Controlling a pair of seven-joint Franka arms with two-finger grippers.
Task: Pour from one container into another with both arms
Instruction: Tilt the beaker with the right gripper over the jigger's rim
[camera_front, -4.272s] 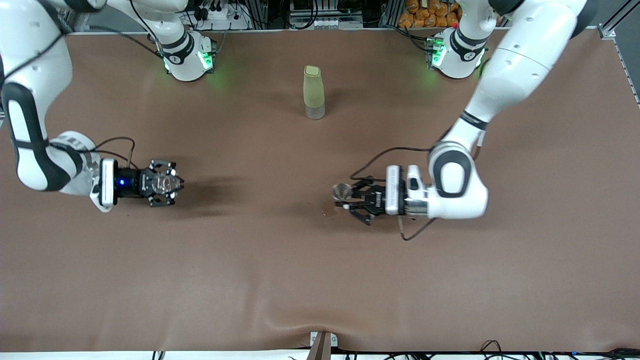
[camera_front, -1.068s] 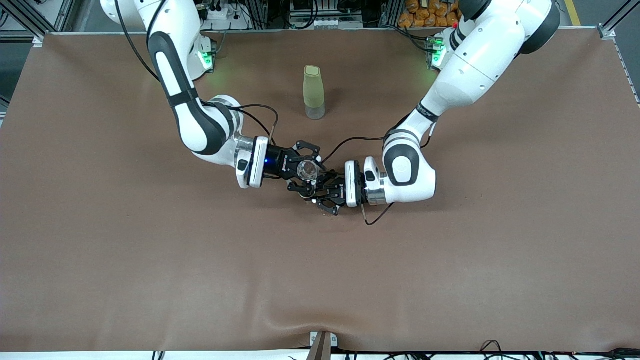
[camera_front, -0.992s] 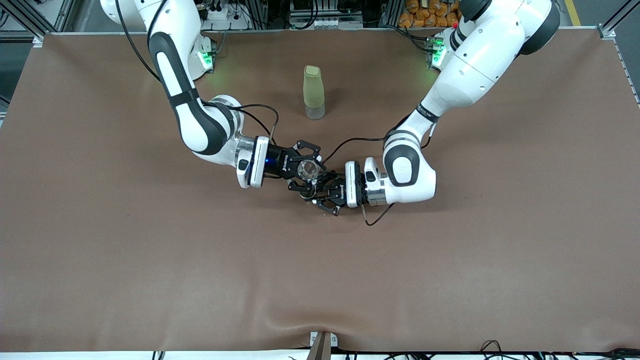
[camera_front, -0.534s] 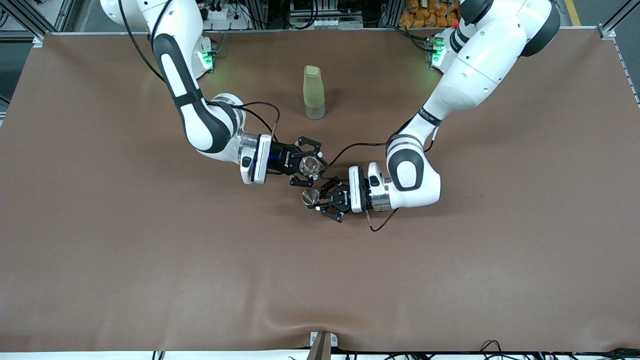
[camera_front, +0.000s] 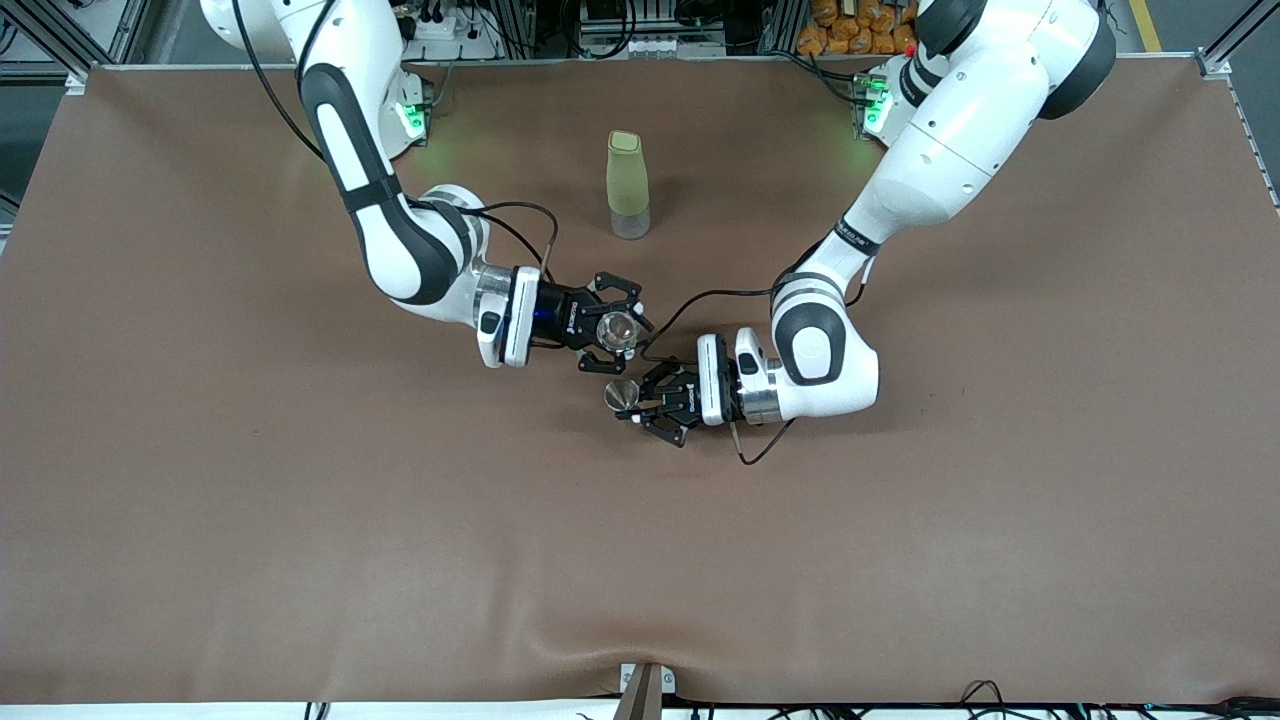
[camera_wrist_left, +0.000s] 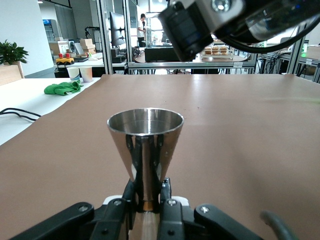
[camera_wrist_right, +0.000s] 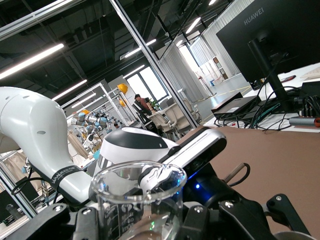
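My right gripper (camera_front: 619, 328) is shut on a clear glass beaker (camera_front: 618, 327), held upright over the middle of the brown table (camera_front: 300, 560). In the right wrist view the beaker (camera_wrist_right: 137, 200) fills the foreground with printed marks on its wall. My left gripper (camera_front: 627, 397) is shut on the stem of a small steel cone-shaped cup (camera_front: 620, 393), also upright, beside and just below the beaker. In the left wrist view the steel cup (camera_wrist_left: 145, 135) stands above my fingers (camera_wrist_left: 168, 192). The right gripper (camera_wrist_left: 200, 25) shows above the cup there.
A tall pale green bottle (camera_front: 627, 185) with a clear base stands on the table between the two arm bases, farther from the front camera than both grippers. A black cable (camera_front: 700, 297) loops off the left wrist. The left arm's wrist (camera_wrist_right: 135, 145) looms close to the beaker.
The left gripper has lowered its steel cup and moved it a little sideways. The right gripper with the beaker has moved a long way in toward the steel cup. Both grips have held.
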